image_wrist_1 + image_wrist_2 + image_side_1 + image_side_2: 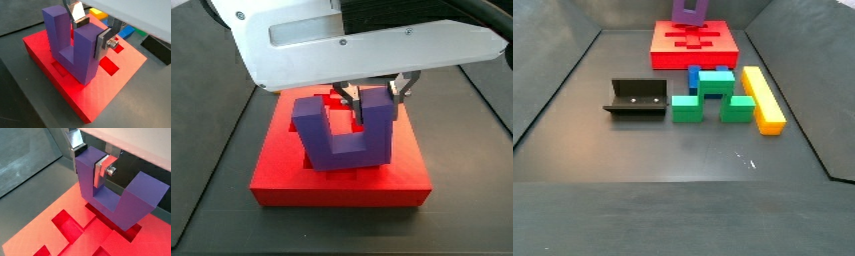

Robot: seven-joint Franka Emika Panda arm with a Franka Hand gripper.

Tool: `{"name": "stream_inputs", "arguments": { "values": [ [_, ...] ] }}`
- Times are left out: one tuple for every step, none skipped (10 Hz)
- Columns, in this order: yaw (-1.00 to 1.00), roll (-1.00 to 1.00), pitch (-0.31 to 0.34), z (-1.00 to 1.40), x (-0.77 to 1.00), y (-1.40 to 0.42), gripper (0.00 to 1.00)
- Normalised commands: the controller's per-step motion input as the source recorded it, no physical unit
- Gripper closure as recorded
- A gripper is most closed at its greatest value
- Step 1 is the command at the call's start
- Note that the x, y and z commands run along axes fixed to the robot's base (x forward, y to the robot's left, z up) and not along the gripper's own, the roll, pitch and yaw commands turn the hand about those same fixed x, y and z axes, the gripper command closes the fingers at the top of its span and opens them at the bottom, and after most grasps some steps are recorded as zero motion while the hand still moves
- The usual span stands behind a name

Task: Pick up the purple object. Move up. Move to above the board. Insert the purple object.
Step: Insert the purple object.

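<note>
My gripper (90,30) is shut on one upright arm of the purple object (70,47), a U-shaped block held with its arms pointing up. Both wrist views show a silver finger (100,170) pressed flat against that arm. The block's base bar is down at the top of the red board (113,80), at a dark-red cut-out (70,223). I cannot tell how deep it sits. In a side view the gripper (372,100) hangs under the white wrist housing over the board (291,170). In a side view the purple object (688,10) stands at the far end of the board (667,45).
On the floor in front of the board stand the dark fixture (636,98), a green stepped block (714,95), a small blue block (696,75) and a long yellow bar (763,98). Grey walls enclose the floor on the sides.
</note>
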Motion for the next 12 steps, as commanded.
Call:
{"name": "stream_inputs", "arguments": {
  "values": [
    [-0.05, 0.15, 0.184, -0.01, 0.11, 0.13, 1.0],
    [0.0, 0.0, 0.084, -0.19, 0.0, 0.06, 1.0],
    [0.0, -0.05, 0.074, -0.26, 0.0, 0.0, 1.0],
    [0.0, -0.11, 0.04, -0.29, -0.03, 0.0, 1.0],
    [0.0, -0.03, 0.021, -0.15, -0.02, -0.1, 1.0],
    [0.0, 0.0, 0.041, -0.11, 0.0, -0.14, 1.0],
    [0.0, 0.0, 0.021, 0.0, -0.08, -0.07, 1.0],
    [0.0, 0.02, 0.0, 0.0, -0.16, -0.02, 1.0],
    [0.0, 0.12, 0.026, 0.0, -0.21, 0.02, 1.0],
    [0.0, 0.18, 0.029, 0.09, -0.22, 0.13, 1.0],
    [0.0, 0.23, 0.041, 0.15, -0.24, 0.14, 1.0],
    [0.0, 0.12, 0.016, 0.02, -0.13, 0.08, 1.0]
  ]
}}
